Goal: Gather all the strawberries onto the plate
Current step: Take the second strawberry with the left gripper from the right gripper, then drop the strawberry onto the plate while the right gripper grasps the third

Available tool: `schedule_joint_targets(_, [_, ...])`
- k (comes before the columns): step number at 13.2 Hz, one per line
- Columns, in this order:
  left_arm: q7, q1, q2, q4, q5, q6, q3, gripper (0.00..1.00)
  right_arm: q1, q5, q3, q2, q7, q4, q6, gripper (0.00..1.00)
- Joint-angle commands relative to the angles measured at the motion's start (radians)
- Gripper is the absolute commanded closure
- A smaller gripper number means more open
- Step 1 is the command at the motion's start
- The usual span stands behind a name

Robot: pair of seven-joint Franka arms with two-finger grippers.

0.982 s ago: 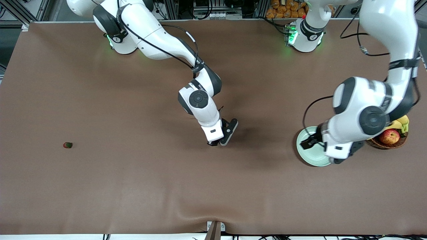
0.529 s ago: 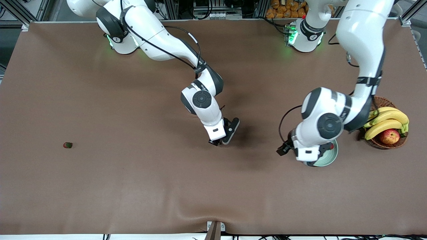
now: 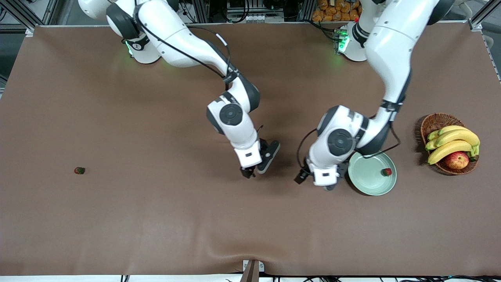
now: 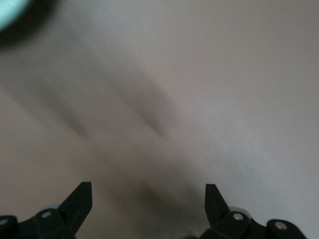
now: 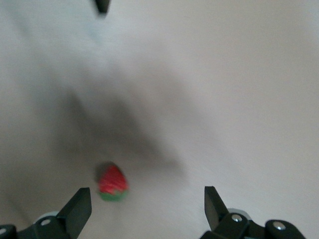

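Looking down from the front view, I have the brown table (image 3: 156, 219) filling nearly everything, with both arms reaching out over its middle. The right arm (image 3: 184, 43) comes in from its base and bends down over the centre of the cloth. The left arm (image 3: 391, 51) drops from its base to a spot just beside the plate.

A wicker basket (image 3: 435, 121) sits at the left arm's end of the table. It holds a bunch of bananas (image 3: 450, 141) and an apple (image 3: 457, 159). The plate (image 3: 366, 178) lies near the basket, on the side toward the table's middle.

My left gripper (image 4: 148, 191) hangs over bare cloth. Its fingers (image 4: 79, 199) are spread wide with nothing between them, and only a sliver of the plate's rim shows in a corner of the left wrist view.

My right gripper (image 3: 247, 172) is low over the centre of the table, its fingers (image 5: 79, 204) also spread wide and gripping nothing.

One strawberry (image 3: 386, 171) rests on the plate, near the rim on the basket's side. A second strawberry (image 5: 112, 182) lies on the cloth under the right gripper, close to one fingertip and apart from it. A third strawberry (image 3: 79, 170) lies alone toward the right arm's end of the table, well apart from everything else.
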State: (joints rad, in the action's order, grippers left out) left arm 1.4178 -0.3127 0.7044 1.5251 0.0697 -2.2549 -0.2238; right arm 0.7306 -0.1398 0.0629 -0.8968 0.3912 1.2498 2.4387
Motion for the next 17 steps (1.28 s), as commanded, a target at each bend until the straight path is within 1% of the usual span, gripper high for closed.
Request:
schedule_joint_targets(1, [0.084, -0.072, 0.068, -0.093, -0.018, -0.028, 0.011, 0.02, -0.091, -0.009, -0.011, 0.113, 0.0, 0.127, -0.015, 0.0])
schedule_joint_targets(3, [0.154, -0.126, 0.124, -0.16, -0.018, -0.031, 0.017, 0.07, -0.173, -0.009, -0.009, 0.173, 0.0, 0.203, -0.015, 0.0])
schedule_joint_targets(6, [0.231, -0.176, 0.162, -0.164, -0.016, -0.092, 0.018, 0.14, -0.313, -0.008, -0.009, 0.24, 0.006, 0.333, -0.003, 0.0])
schedule_joint_targets(8, [0.266, -0.216, 0.176, -0.164, -0.013, -0.127, 0.037, 0.2, -0.409, -0.008, -0.008, 0.271, 0.006, 0.388, -0.007, 0.0])
schedule_joint_targets(9, [0.271, -0.229, 0.178, -0.164, -0.013, -0.127, 0.044, 0.21, -0.459, -0.008, -0.008, 0.292, 0.006, 0.426, -0.009, 0.0])
schedule_joint_targets(12, [0.286, -0.246, 0.193, -0.163, -0.011, -0.127, 0.044, 0.33, -0.592, -0.008, -0.008, 0.361, 0.0, 0.542, -0.015, 0.0])
schedule_joint_targets(14, [0.286, -0.249, 0.201, -0.158, -0.007, -0.127, 0.044, 0.38, -0.702, -0.008, -0.006, 0.377, -0.006, 0.588, -0.018, 0.0])
schedule_joint_targets(16, [0.282, -0.249, 0.208, -0.158, -0.008, -0.127, 0.044, 0.47, -0.802, -0.006, -0.006, 0.374, -0.008, 0.599, -0.047, 0.0])
schedule_joint_targets(17, [0.28, -0.249, 0.208, -0.158, -0.007, -0.127, 0.044, 0.57, -0.847, -0.006, -0.005, 0.374, -0.02, 0.597, -0.073, 0.0])
